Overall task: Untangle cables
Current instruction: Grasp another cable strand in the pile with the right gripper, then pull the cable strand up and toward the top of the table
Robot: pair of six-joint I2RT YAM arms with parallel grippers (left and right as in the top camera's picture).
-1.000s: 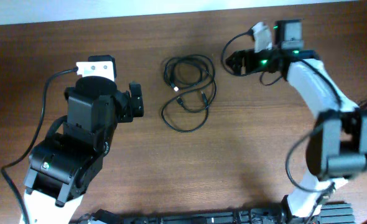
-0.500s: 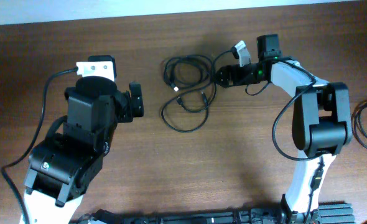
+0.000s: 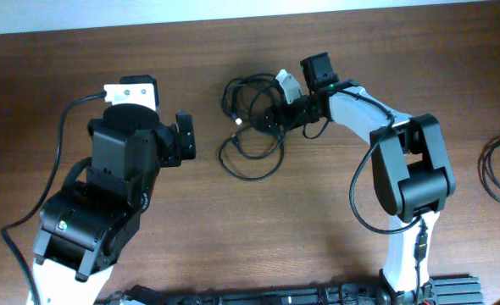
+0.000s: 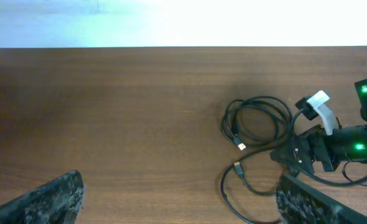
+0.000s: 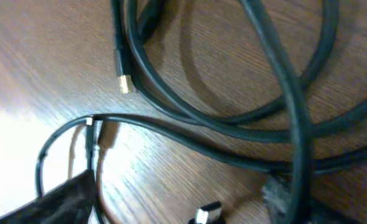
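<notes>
Jaws apart, the right gripper (image 3: 271, 114) straddles the tangled cables (image 3: 241, 121); the left gripper (image 3: 185, 138) hangs spread wide. Pinching two strands together could tighten the tangle.

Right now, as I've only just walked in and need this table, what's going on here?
The right gripper is down at the right side of the tangled black cables, jaws apart with strands between them, nothing gripped yet. The left gripper rests to the left of the cables, jaws open, touching nothing.
</notes>
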